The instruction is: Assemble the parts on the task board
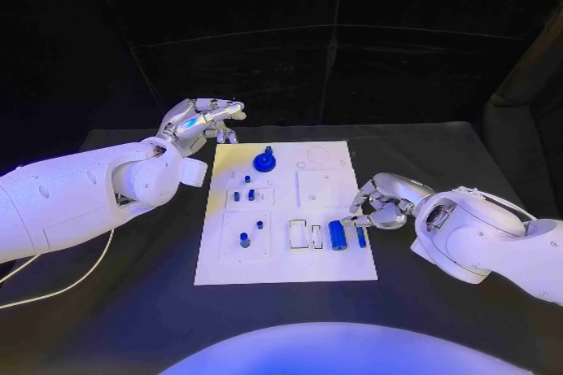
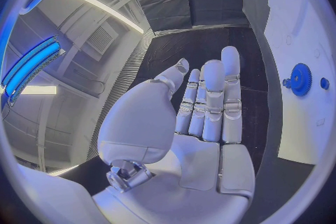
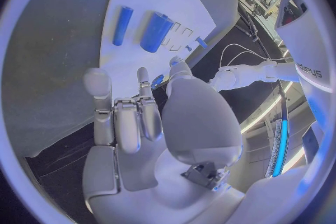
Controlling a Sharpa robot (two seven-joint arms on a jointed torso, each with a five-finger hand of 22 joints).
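The white task board [image 1: 287, 265] lies in the middle of the table. A blue gear [image 1: 264, 161] stands near its far edge, also seen as the gear [image 2: 301, 79]. Small blue pegs [image 1: 243, 195] stand mid-board and two more pegs [image 1: 244, 241] lower down. A thick blue cylinder [image 1: 338, 235] and a thin one [image 1: 360, 235] lie near the right edge. My right hand [image 1: 381, 206] hovers just beyond them, holding nothing. My left hand [image 1: 206, 119] is raised off the board's far left corner, fingers apart and holding nothing.
Two empty rectangular slots [image 1: 305, 234] sit left of the thick cylinder. A white cable [image 1: 71, 281] runs over the black table [image 1: 141, 310] under my left arm. The table's far edge [image 1: 387, 127] meets a black backdrop.
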